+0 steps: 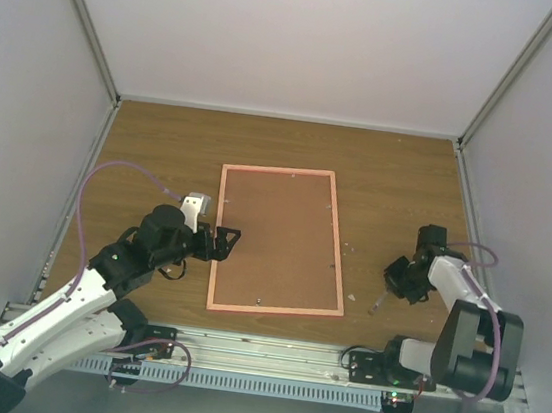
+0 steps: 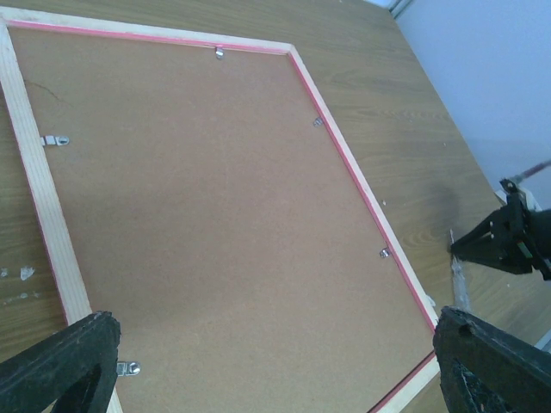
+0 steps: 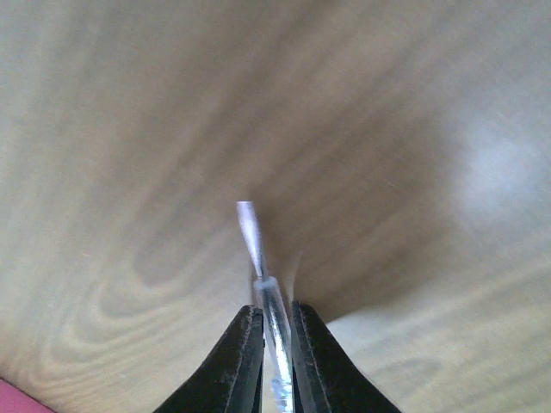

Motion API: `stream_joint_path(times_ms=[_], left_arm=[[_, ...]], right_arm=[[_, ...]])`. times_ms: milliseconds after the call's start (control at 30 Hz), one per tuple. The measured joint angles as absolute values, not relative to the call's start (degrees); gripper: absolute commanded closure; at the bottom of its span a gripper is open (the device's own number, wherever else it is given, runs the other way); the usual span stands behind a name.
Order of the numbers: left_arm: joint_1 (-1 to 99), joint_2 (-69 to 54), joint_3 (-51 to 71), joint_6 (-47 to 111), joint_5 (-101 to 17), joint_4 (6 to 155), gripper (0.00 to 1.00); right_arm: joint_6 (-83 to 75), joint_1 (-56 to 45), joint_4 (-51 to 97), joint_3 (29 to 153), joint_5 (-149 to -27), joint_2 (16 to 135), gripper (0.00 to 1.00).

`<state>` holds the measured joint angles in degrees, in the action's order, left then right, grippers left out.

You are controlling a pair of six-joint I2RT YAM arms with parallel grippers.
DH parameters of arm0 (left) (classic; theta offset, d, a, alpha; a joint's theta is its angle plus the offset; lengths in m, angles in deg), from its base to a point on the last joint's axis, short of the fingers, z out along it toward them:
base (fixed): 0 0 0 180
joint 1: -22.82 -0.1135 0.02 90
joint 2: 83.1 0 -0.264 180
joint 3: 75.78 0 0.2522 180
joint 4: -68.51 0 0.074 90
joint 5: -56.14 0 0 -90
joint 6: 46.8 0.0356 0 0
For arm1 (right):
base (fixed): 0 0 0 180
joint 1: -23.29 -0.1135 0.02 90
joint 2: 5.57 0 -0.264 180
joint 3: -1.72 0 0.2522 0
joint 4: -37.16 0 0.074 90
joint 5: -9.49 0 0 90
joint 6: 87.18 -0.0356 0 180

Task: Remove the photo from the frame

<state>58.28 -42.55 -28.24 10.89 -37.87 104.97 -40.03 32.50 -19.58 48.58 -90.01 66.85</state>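
Note:
The pink-red frame (image 1: 278, 171) lies face down on the table, its brown fibreboard back (image 1: 280, 239) up and held by small metal tabs (image 2: 55, 140). The photo is hidden beneath the back. My left gripper (image 1: 226, 244) is wide open and empty at the frame's left edge; in the left wrist view its fingers (image 2: 60, 361) stand on either side of the board (image 2: 224, 215). My right gripper (image 1: 391, 278) is right of the frame, apart from it, slightly open around a thin clear-handled tool (image 3: 251, 232) that lies flat on the table.
The wooden table (image 1: 162, 152) is enclosed by white walls at the back and both sides, with a metal rail (image 1: 268, 352) along the near edge. Small white flecks (image 1: 350, 246) lie just right of the frame. The right gripper and tool also show in the left wrist view (image 2: 508, 241).

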Motion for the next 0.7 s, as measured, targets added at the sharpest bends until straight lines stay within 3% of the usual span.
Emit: stream_joint_path(times_ms=[167, 400, 700], left_arm=[[58.28, -42.55, -28.24, 10.87, -37.89, 104.97, 0.01], [58.28, -42.46, -28.24, 10.78, -38.11, 104.97, 0.01], [58.28, -41.43, -28.24, 10.54, -39.75, 103.96, 0.01]], right_arm=[[-39.38, 30.33, -16.94, 53.82, -89.55, 72.76, 0.89], [-36.99, 27.14, -16.06, 58.39, -87.80, 77.63, 0.66], [-35.27, 21.33, -21.64, 56.32, -86.84, 72.60, 0.57]])
